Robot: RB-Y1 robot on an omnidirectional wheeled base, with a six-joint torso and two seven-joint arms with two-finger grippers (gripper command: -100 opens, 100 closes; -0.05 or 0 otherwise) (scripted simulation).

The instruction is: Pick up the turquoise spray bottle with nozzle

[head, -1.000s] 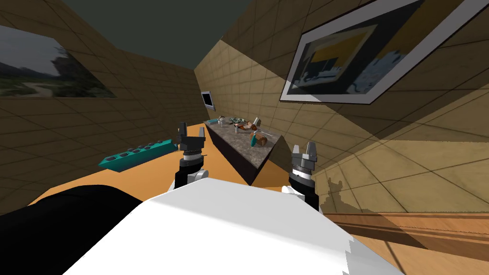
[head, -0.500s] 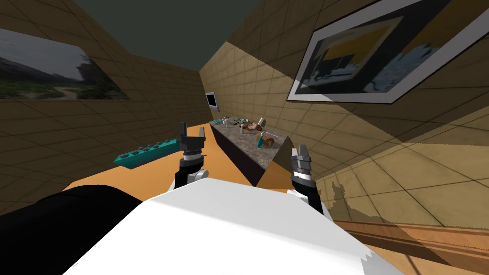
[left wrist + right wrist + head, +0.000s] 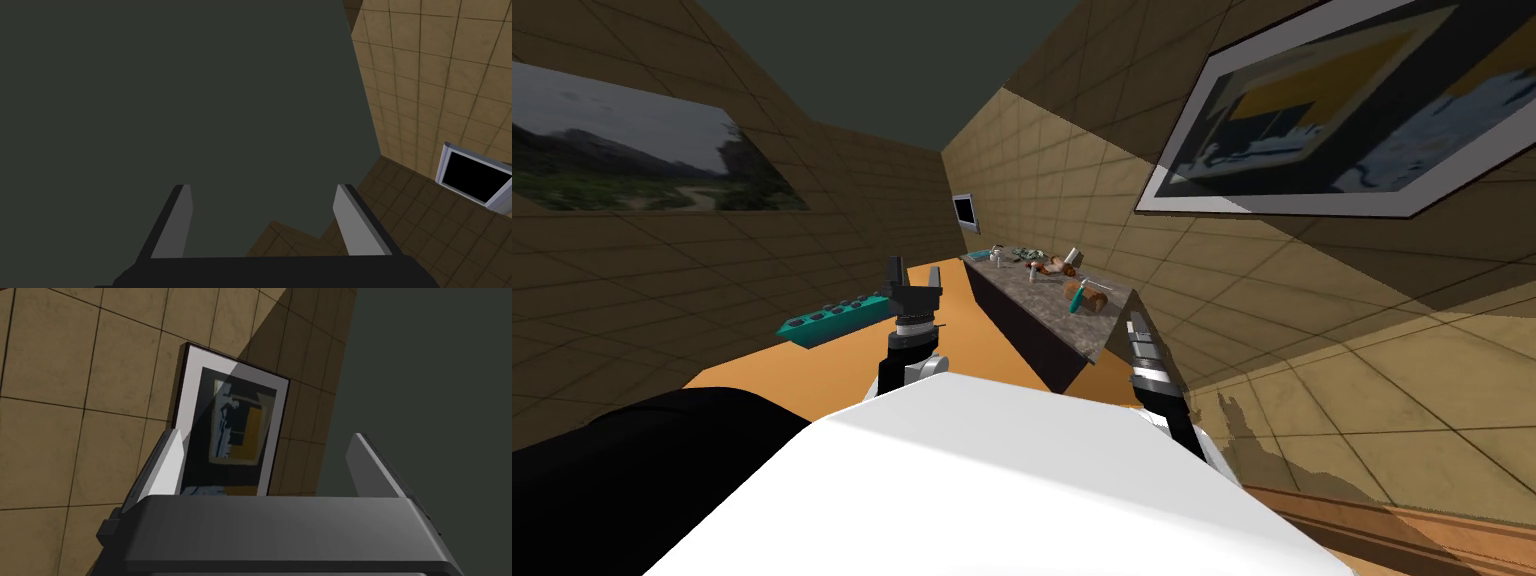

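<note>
A small turquoise spray bottle (image 3: 1078, 296) lies tilted on the grey stone counter (image 3: 1052, 312) along the right wall, beside a brown object. My left gripper (image 3: 912, 285) is raised in front of my chest, left of the counter, open and empty (image 3: 260, 220). My right gripper (image 3: 1136, 328) is held up near the counter's near corner, turned edge-on in the head view; in the right wrist view its fingers stand apart, open (image 3: 265, 463) with nothing between them. Both grippers are well short of the bottle.
Several small items (image 3: 1032, 260) crowd the counter's far half. A teal strip with dark round holes (image 3: 837, 318) lies on the orange floor to the left. A small dark screen (image 3: 966, 211) hangs on the right wall, near its far end. A large framed picture (image 3: 1342, 130) hangs on the right wall.
I have turned: the counter, teal strip and pictures shifted right in the head view. My right gripper has rotated to edge-on and drifted toward the counter's near corner. The left gripper keeps its pose.
</note>
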